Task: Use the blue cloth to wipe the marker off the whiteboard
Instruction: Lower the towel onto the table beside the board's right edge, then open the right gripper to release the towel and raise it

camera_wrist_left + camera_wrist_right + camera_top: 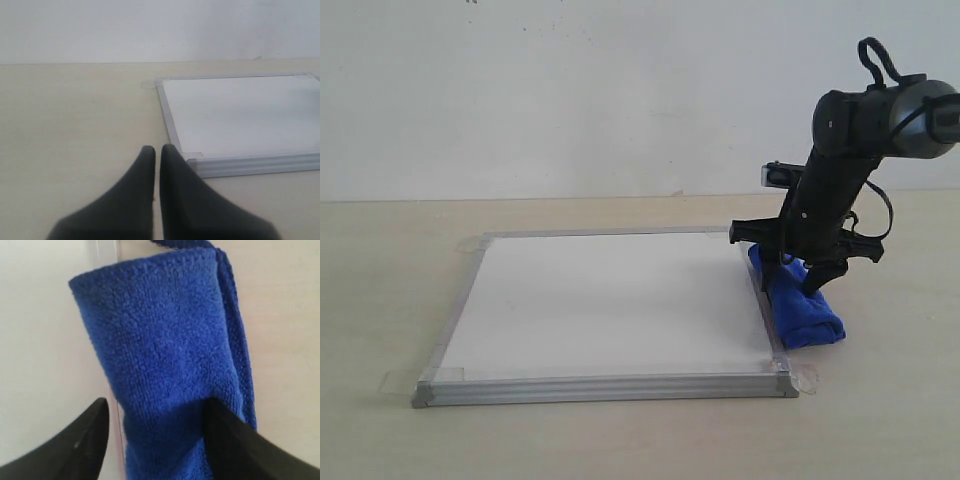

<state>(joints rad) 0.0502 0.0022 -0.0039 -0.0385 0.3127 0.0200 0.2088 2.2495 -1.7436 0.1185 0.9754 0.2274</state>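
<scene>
The whiteboard (610, 300) lies flat on the table, with a silver frame and taped corners. No marker lines show on its white surface. The blue cloth (805, 312) lies rolled along the board's right edge, partly over the frame. My right gripper (803, 276) stands over its far end, open, jaws spread to either side of the blue cloth (160, 330). One finger is against the fabric and the other stands off it over the whiteboard (40, 340). My left gripper (157, 148) is shut on nothing, well above the table beside a corner of the whiteboard (240, 115).
A pale wooden table (390, 300) runs around the board and ends at a white wall (570, 90) behind. Clear tape tabs (395, 381) stick out at the board's corners. The right arm (850, 130) leans down from the upper right.
</scene>
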